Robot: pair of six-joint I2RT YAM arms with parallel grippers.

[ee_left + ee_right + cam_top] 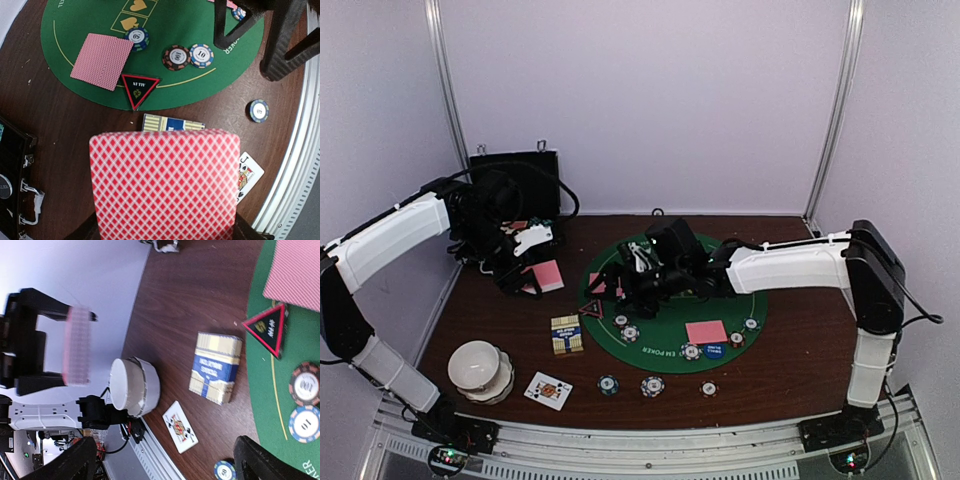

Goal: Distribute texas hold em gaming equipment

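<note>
Since the cards are meant to go out around the table, the left gripper is clamped on pink-backed playing cards, held flat and clear of the wood at the table's left side. I judge that this keeps them ready to lay at a place. To its right the red-black triangle marker lies at the rim of the green mat, just beside a second pink-backed stack. The right gripper hangs over that corner with its jaws spread wide and nothing between them, well placed to pick there. Striped poker chips sit along the mat's near rim and on the bare wood in front. Further right a third pink-backed stack lies by a blue button, like a finished seat. As for containers, the black hinged case stands open at the back left, its inside too dark to read. The white domed bowl stack sits dome up, hiding whatever is beneath. The blue-and-yellow card box is closed, and a face-up jack lies outside it.
</note>
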